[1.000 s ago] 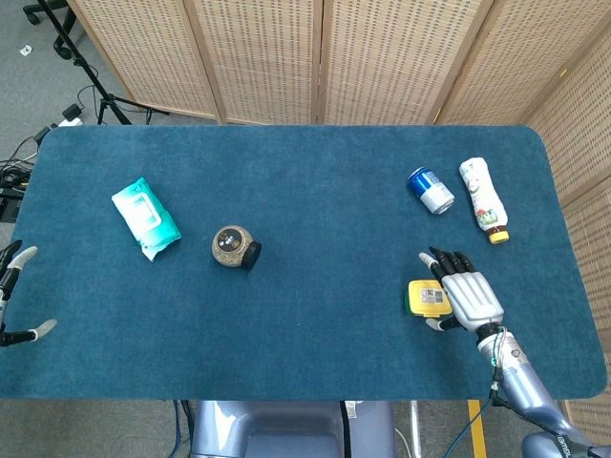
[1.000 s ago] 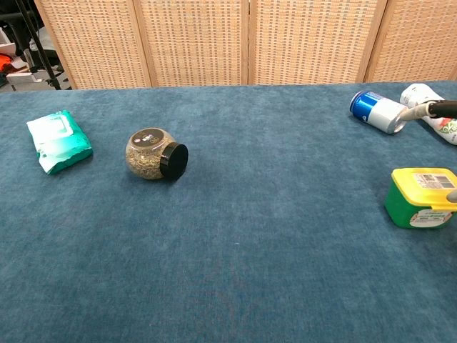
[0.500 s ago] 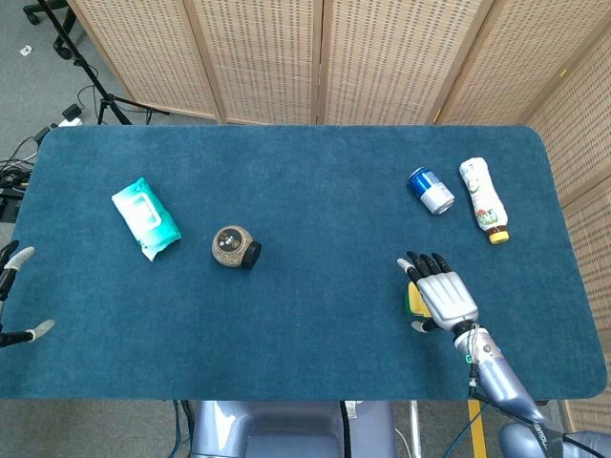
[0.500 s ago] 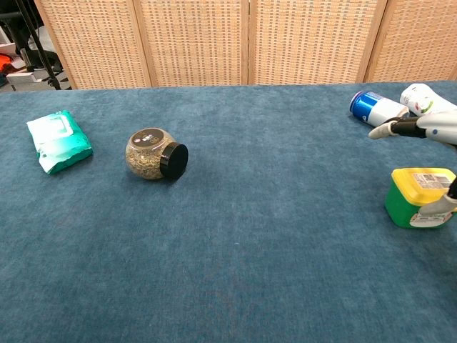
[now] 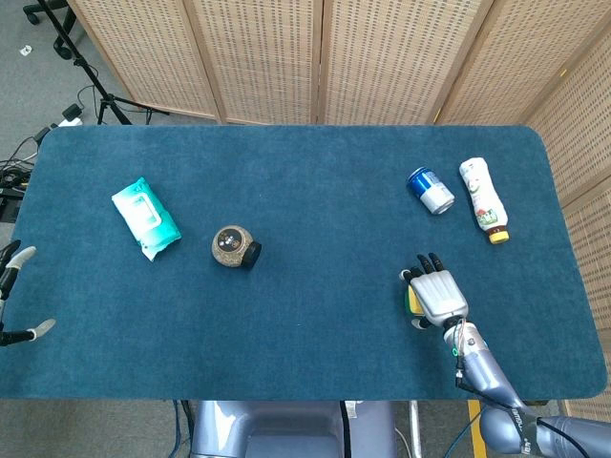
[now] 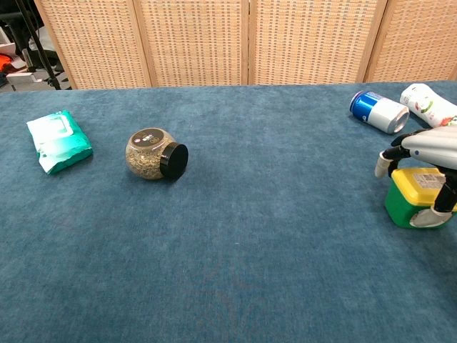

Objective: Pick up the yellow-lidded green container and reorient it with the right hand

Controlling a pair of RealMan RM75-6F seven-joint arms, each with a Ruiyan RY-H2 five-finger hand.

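Observation:
The green container (image 6: 405, 209) with its yellow lid (image 6: 423, 181) stands upright on the blue table near the right front. In the head view only a strip of the container (image 5: 411, 300) shows under my right hand (image 5: 437, 294). My right hand (image 6: 427, 148) lies over the lid, its fingers curving down past the far left side. The thumb (image 6: 430, 216) rests against the container's near wall. The container still sits on the cloth. My left hand (image 5: 11, 272) shows only at the left edge of the head view, off the table, fingers spread, holding nothing.
A blue can (image 5: 431, 190) and a white bottle (image 5: 483, 198) lie on their sides behind the container. A round jar with a black lid (image 5: 234, 247) and a teal wipes pack (image 5: 145, 218) lie at the left. Wicker screens stand behind the table.
My right hand has slid left from beside the container to above it, then lowered, its fingers curling down around the lid. The container and the left hand have not moved.

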